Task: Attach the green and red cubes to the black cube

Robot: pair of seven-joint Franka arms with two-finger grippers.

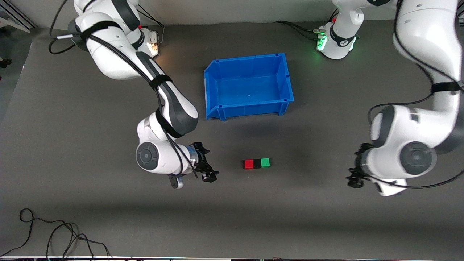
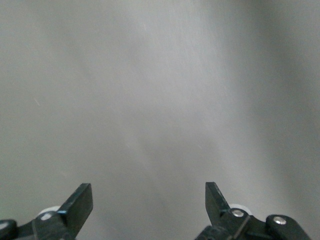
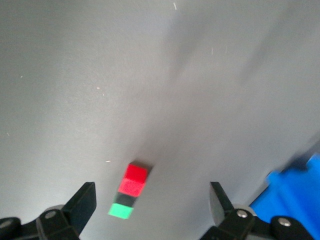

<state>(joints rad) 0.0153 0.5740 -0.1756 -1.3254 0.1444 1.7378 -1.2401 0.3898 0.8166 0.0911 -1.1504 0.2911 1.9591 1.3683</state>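
I've got the grey mat (image 1: 90,217) covering the surface, and both arms are off the work, one at each end. The left arm (image 1: 417,145) bends down at its own end of the surface, the right arm (image 1: 159,119) reaches in from its base and folds down toward the middle.

Next down in size, the blue bin (image 1: 214,83) sits open-topped, farther from the front camera than the cubes, roughly midway between the two bases. I can see its corner in my right wrist view too.

Now the grippers. The right gripper (image 1: 207,170) hangs well above bare mat, beside the cube row toward the right arm's end, fingers (image 3: 82,202) spread wide and released, nothing between them. The left gripper (image 1: 357,170) is over bare mat well apart from the cubes toward the left arm's end; its fingers (image 2: 80,202) are also spread wide and released, holding nothing, only mat in that wrist view.

Smallest last: three cubes sit in one tight row on the mat, nearer the front camera than the bin. The red cube (image 1: 248,164) is at the right arm's end of the row, the black cube (image 1: 257,164) in the middle touching both neighbours, the green cube (image 1: 265,162) at the left arm's end. My right wrist view shows the same row.
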